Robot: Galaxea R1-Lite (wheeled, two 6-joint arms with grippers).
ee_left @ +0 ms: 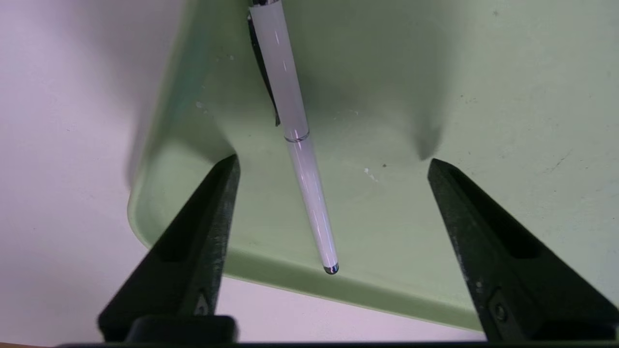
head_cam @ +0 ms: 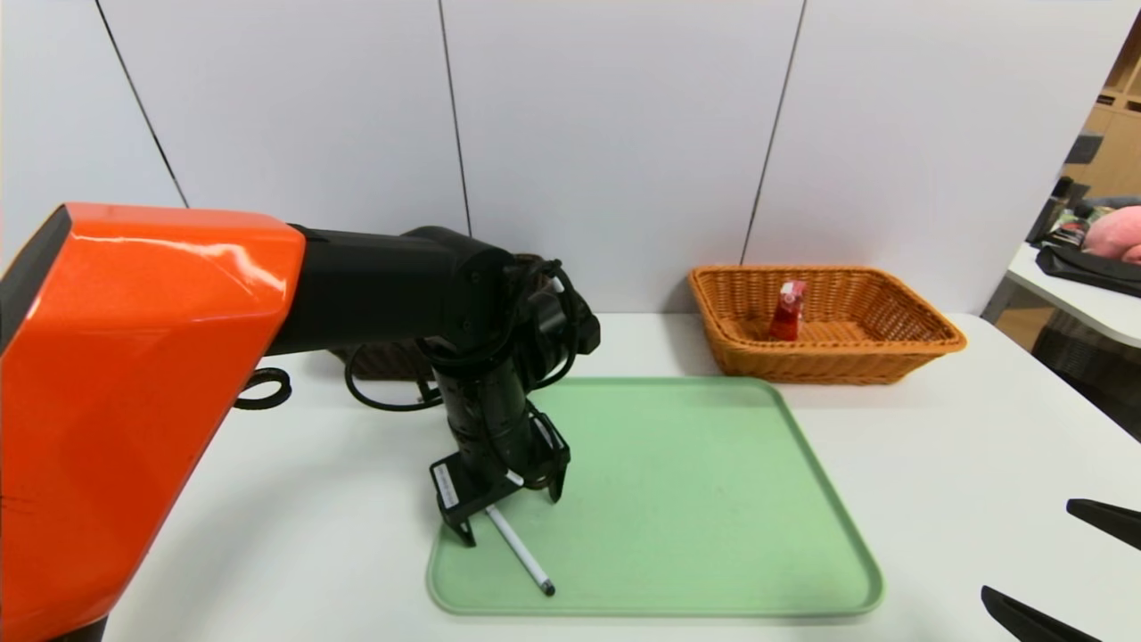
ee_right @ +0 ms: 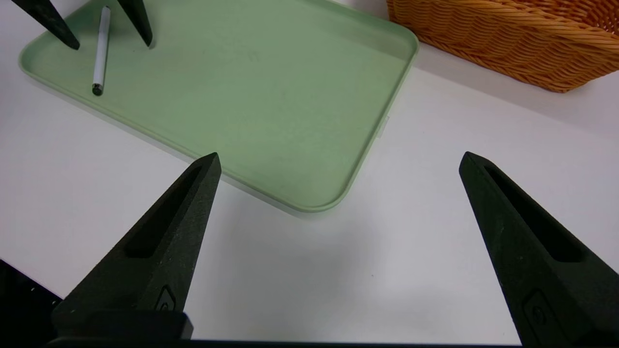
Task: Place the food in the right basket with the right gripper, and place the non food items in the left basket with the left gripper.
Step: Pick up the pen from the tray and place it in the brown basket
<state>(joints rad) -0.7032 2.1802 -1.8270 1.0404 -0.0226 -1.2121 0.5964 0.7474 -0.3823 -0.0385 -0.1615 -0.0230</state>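
A white pen (head_cam: 521, 553) lies on the green tray (head_cam: 713, 499) near its front left corner. My left gripper (head_cam: 512, 517) reaches down over it, open, with one finger on either side of the pen (ee_left: 302, 159) and neither touching it. In the left wrist view the gripper (ee_left: 333, 159) straddles the pen's lower half, tips just above the tray (ee_left: 508, 96). The right basket (head_cam: 927, 343) holds a red food packet (head_cam: 788, 312). The left basket (head_cam: 383, 361) is mostly hidden behind the left arm. My right gripper (head_cam: 1025, 547) hovers open and empty over the table at the front right.
In the right wrist view the right gripper (ee_right: 339, 154) is above bare white table, just off the tray's (ee_right: 271, 96) near right corner, with the orange basket (ee_right: 508, 43) beyond. A second table with clutter (head_cam: 1087, 259) stands at far right.
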